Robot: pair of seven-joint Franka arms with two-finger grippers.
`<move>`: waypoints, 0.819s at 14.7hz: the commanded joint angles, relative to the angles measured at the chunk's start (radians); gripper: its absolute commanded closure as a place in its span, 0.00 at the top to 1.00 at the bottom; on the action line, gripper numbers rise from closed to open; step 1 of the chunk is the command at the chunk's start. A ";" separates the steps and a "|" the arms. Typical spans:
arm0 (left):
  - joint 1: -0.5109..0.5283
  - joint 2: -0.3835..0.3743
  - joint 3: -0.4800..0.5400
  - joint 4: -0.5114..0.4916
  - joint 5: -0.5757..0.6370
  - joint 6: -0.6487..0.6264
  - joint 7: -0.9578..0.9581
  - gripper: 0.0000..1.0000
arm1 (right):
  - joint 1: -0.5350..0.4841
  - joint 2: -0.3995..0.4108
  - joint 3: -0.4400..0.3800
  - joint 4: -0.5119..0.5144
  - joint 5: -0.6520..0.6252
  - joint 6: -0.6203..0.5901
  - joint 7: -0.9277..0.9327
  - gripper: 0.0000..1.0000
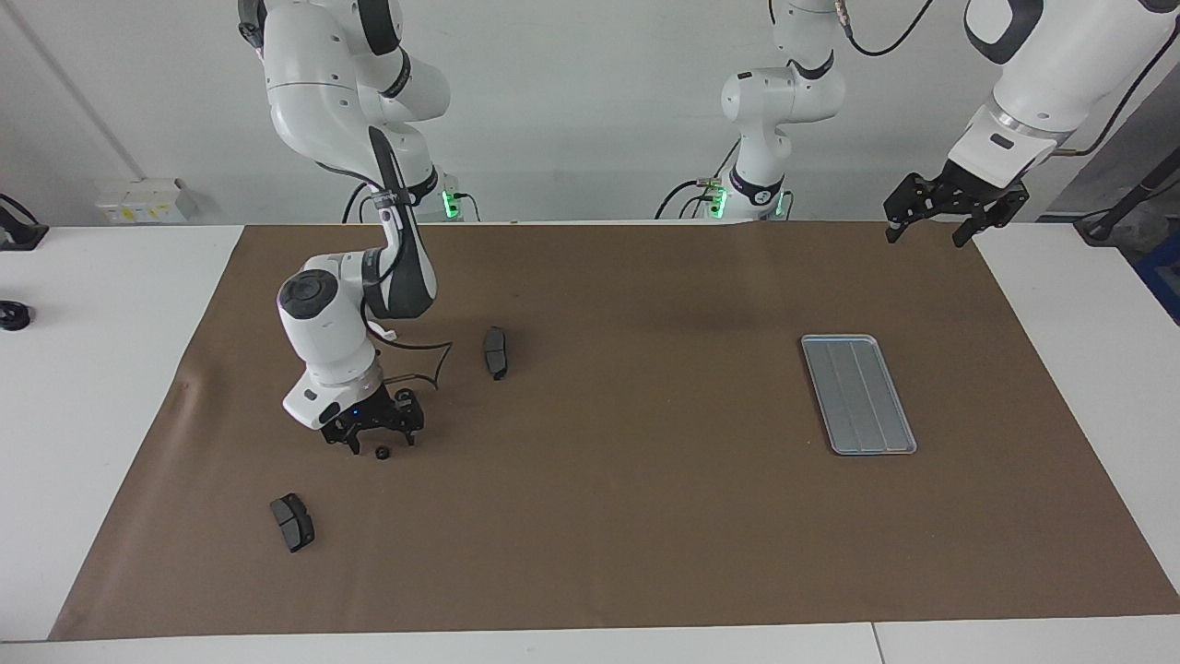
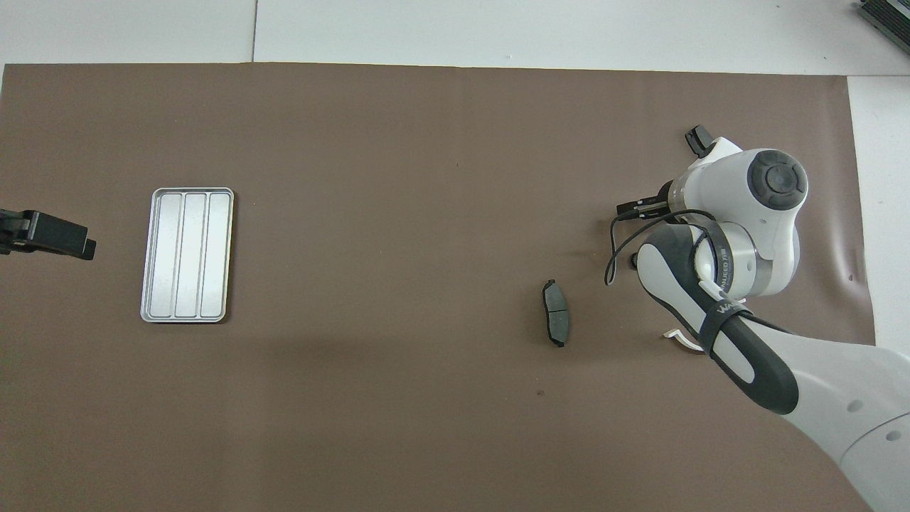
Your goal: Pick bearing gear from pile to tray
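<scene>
Of the pile, one small black gear (image 1: pixel 382 452) lies on the brown mat. My right gripper (image 1: pixel 380 443) is low over it, open, with one finger on each side of the gear. A second gear (image 1: pixel 403 397) shows just past the gripper, nearer to the robots. In the overhead view part of the right gripper and the edge of one gear show beside the arm's wrist. The silver grooved tray (image 1: pixel 857 394) lies toward the left arm's end and holds nothing; it also shows in the overhead view (image 2: pixel 186 254). My left gripper (image 1: pixel 926 232) waits open, raised over the mat's edge.
One dark grey curved pad (image 1: pixel 496 352) lies beside the right arm's wrist, toward the table's middle; it shows in the overhead view too (image 2: pixel 556 313). Another pad (image 1: pixel 292 522) lies farther from the robots. A white half-ring bracket (image 2: pixel 682 340) shows at the arm's side.
</scene>
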 commanded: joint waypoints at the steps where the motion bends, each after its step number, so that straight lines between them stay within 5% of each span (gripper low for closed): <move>1: 0.013 -0.019 -0.007 -0.019 0.003 -0.004 0.007 1.00 | -0.006 0.016 0.005 0.008 0.019 0.025 -0.029 0.62; 5: 0.013 -0.019 -0.007 -0.019 0.003 -0.004 0.007 1.00 | -0.006 0.016 0.005 0.008 0.019 0.023 -0.029 0.52; 12: 0.013 -0.019 -0.007 -0.019 0.003 -0.004 0.007 1.00 | -0.013 0.016 0.005 0.003 0.018 0.011 -0.030 0.49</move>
